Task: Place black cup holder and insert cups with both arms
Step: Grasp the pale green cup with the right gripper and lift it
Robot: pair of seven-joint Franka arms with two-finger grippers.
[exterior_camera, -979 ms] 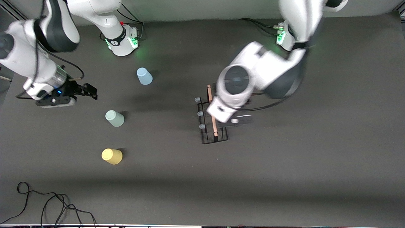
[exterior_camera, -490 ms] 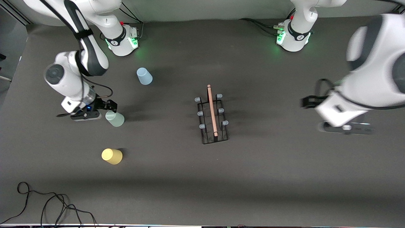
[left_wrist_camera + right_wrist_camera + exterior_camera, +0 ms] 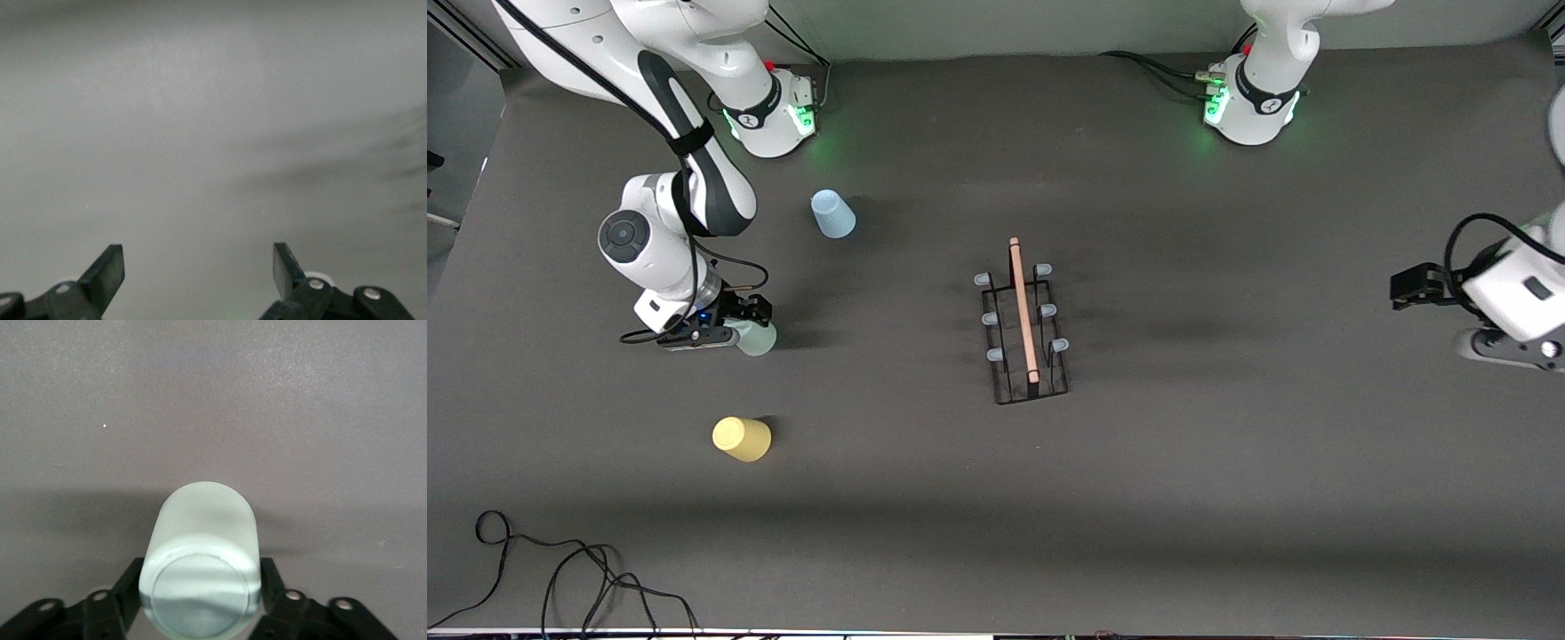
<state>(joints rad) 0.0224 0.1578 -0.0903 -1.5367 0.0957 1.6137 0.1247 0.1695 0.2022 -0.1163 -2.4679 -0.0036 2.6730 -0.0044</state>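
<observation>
Gripping the mint green cup [image 3: 200, 567] between its fingers [image 3: 130, 580], the right gripper [image 3: 740, 331] sits low at the table, the cup upside down. Mid-table stands the black cup holder [image 3: 1024, 324], its wooden bar running toward the front camera. Left gripper [image 3: 199, 277] waits open, empty; the cup's rim is hidden.

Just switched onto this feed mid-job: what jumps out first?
The right gripper has its jaws around the upside-down green cup, at the right arm's end of the table. The black rack stands mid-table with every peg bare. The blue cup and yellow cup wait untouched, and the left gripper waits open at the left arm's end.
</observation>
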